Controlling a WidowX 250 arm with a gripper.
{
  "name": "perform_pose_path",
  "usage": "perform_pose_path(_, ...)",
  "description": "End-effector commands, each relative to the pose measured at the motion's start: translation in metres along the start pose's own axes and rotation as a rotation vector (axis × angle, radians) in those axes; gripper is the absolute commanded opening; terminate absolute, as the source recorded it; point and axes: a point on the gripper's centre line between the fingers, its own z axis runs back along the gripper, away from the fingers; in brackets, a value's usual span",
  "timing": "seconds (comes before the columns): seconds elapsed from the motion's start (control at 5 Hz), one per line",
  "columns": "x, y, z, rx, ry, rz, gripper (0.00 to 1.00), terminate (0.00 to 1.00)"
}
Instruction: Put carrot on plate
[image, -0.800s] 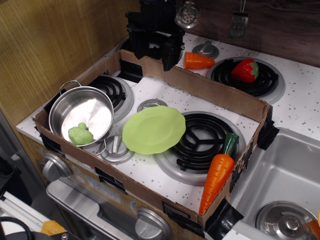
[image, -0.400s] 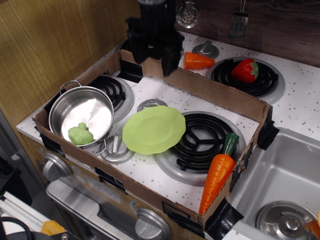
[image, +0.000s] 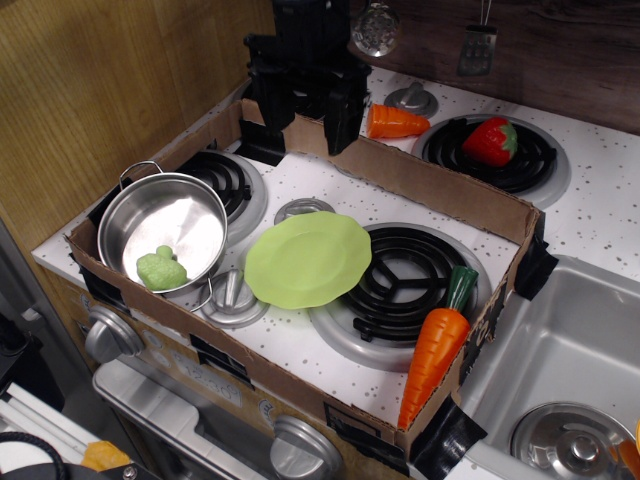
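Observation:
The carrot (image: 437, 346), long and orange with a dark green top, lies at the front right corner of the cardboard box, leaning on the right burner's edge. The lime-green plate (image: 308, 259) lies flat in the middle of the stove, left of that burner. My black gripper (image: 305, 128) hangs at the back of the box, above its rear wall, far from both. Its fingers point down, spread apart, with nothing between them.
A steel pot (image: 162, 232) with a green toy (image: 161, 270) inside stands at front left. A cardboard wall (image: 420, 184) rings the stove. Behind it lie a stubby orange piece (image: 394, 122) and a strawberry (image: 490, 141). A sink (image: 560, 370) is at right.
The gripper has shifted slightly forward at the back of the box. The carrot, plate and pot have not moved.

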Motion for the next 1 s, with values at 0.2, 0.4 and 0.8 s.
perform_pose_path(0.2,-0.022,-0.053,0.003,-0.155,-0.191,-0.016,1.00,0.00)
perform_pose_path(0.4,-0.025,-0.070,-0.009,-0.200,-0.230,-0.016,1.00,0.00)
perform_pose_path(0.8,-0.026,-0.086,-0.008,-0.228,-0.262,-0.006,1.00,0.00)
